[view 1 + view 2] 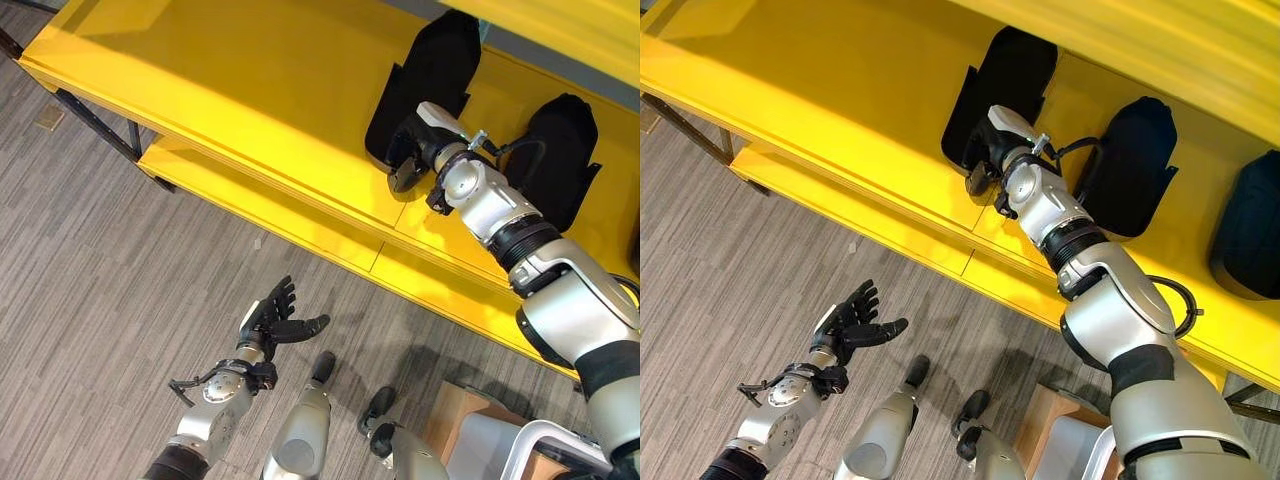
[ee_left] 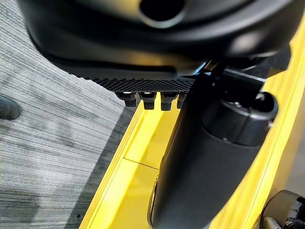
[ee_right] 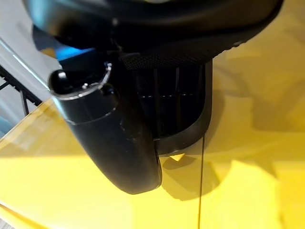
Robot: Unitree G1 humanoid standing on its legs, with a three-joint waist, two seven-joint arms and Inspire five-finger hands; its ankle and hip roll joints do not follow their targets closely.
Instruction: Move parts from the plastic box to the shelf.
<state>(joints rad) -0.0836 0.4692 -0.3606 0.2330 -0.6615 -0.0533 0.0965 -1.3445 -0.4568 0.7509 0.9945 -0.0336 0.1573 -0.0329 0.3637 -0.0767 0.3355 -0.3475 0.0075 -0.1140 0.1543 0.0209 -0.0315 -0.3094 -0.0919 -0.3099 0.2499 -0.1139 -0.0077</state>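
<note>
Three black moulded parts lie on the yellow shelf. My right hand is at the near end of the leftmost part. In the right wrist view its fingers lie in the part's ribbed hollow and its thumb sits outside the rim. A second part lies just right of my right arm, and a third lies at the far right. My left hand hangs low over the grey floor with its fingers spread and nothing in it. The left hand's thumb shows in front of the shelf's yellow edge.
A lower yellow ledge runs along the front of the shelf. Black frame legs stand at its left end. A wooden box corner sits on the floor at the lower right. Grey striped flooring spreads to the left.
</note>
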